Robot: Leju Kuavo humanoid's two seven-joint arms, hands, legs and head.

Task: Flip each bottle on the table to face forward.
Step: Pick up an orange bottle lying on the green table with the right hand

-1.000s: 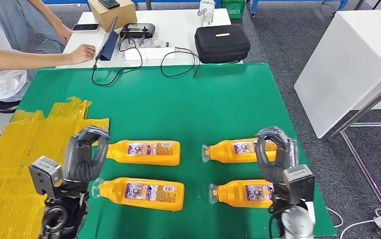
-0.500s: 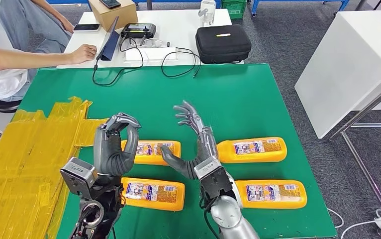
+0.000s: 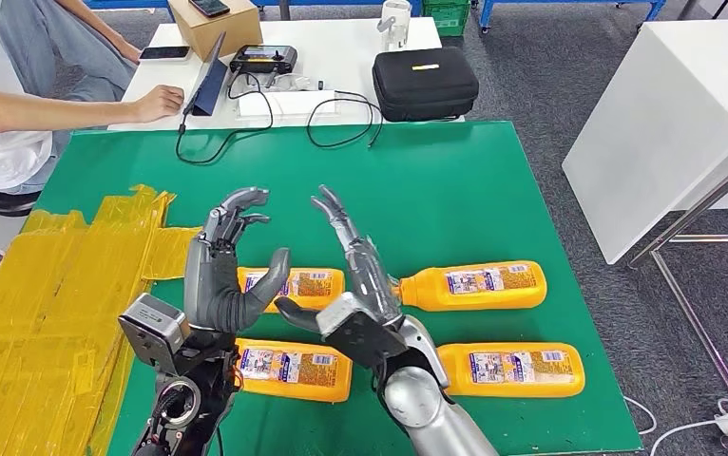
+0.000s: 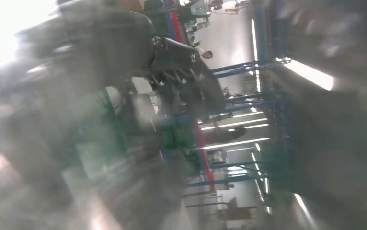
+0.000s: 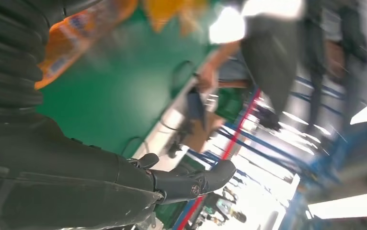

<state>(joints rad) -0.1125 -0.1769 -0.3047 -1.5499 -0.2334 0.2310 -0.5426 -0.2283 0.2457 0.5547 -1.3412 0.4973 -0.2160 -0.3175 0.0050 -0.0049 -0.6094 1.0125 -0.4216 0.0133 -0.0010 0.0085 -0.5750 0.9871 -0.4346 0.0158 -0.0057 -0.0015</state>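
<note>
Four orange bottles lie on their sides on the green table (image 3: 436,180), labels up. The far left bottle (image 3: 308,287) is partly hidden behind both hands, and the near left bottle (image 3: 294,369) lies below it. On the right lie the far right bottle (image 3: 474,283) and the near right bottle (image 3: 512,369). My left hand (image 3: 225,266) is raised above the left bottles, fingers apart, holding nothing. My right hand (image 3: 349,271) is lifted over the table's middle with fingers stretched out and empty. The right wrist view shows that hand (image 5: 76,167) over the green table (image 5: 119,100), with an orange bottle (image 5: 69,40) beyond it.
Yellow tape (image 3: 47,285) covers the table's left part. Behind stands a white table (image 3: 341,47) with a black case (image 3: 425,82), cables, a controller and a cardboard box. A person (image 3: 18,104) sits at the back left. A white cabinet (image 3: 664,123) stands to the right.
My right arm has swung from the right bottles to the table's middle, its hand opening wide. My left hand has risen toward the centre and uncurled its fingers. The bottles lie still.
</note>
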